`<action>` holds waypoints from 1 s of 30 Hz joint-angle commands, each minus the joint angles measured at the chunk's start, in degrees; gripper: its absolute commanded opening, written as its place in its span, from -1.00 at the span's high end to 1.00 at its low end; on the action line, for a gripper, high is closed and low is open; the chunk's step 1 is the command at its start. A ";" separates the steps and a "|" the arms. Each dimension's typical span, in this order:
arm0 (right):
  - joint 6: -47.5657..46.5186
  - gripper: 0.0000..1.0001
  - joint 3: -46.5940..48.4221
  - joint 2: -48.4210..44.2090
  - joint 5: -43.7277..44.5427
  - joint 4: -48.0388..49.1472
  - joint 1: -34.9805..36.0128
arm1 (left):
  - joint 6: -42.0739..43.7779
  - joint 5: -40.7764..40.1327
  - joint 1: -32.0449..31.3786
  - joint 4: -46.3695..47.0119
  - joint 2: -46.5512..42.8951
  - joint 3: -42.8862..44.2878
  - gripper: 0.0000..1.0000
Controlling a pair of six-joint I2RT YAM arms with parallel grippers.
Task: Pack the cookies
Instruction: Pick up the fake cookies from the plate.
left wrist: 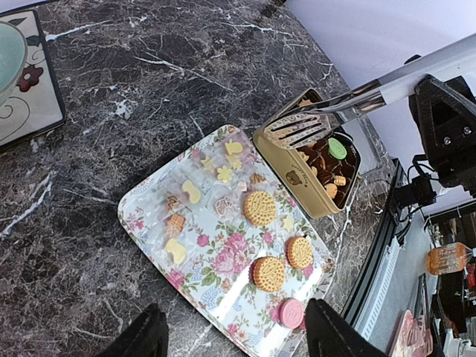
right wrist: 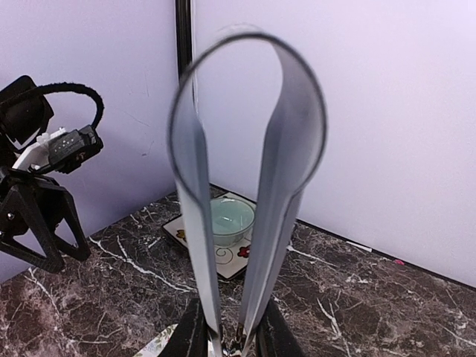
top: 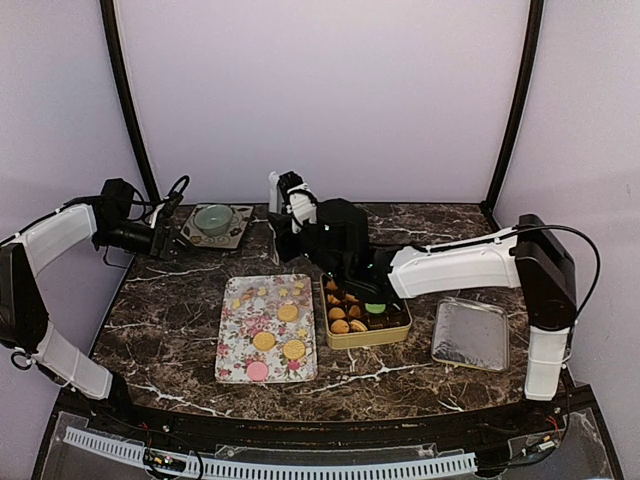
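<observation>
Three golden cookies (left wrist: 259,207) and a pink one lie on the near half of the flowered tray (left wrist: 149,216), with smaller pale biscuits at its far end. More sit in the brown paper cups of the gold tin (left wrist: 286,175), which stands just beside the tray, and one of those is green.

The right claw (right wrist: 230,338) is clamped on a pair of metal tongs (left wrist: 297,130). Their loop stands up before its camera and their slotted blades hang by the far edge of the tray, left of the tin. Whether a biscuit sits between the blades cannot be told. The left claw (left wrist: 238,335) hangs with its fingers apart and nothing between them, back over the table (left wrist: 149,89) and well clear of the tray.

The likeliest trouble is at the blades.
- Flat, smooth metal on a thin round biscuit gives little hold, so one could slide out or tip on edge when lifted.
- Too hard a squeeze would probably crack it.
- The blades must come close to the tin's wall, so a low or sideways pass could nudge the light tin or upset the paper cups.
- The tongs might also twist in the clamp, throwing the blades off line.

No writing can be read. The tin's side carries a small emblem, too small to make out.
</observation>
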 commanded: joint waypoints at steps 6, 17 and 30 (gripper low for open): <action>0.77 0.37 -2.75 3.83 2.30 8.36 -0.06 | -0.14 1.46 0.06 -0.86 -1.51 0.55 -0.31; 0.28 0.18 0.16 9.31 3.25 9.02 -0.06 | 1.08 1.58 0.11 -1.53 -1.77 0.64 -0.31; 3.84 0.13 -0.86 12.40 2.16 9.72 -0.14 | 1.33 2.30 0.10 -2.01 -1.86 1.12 -0.31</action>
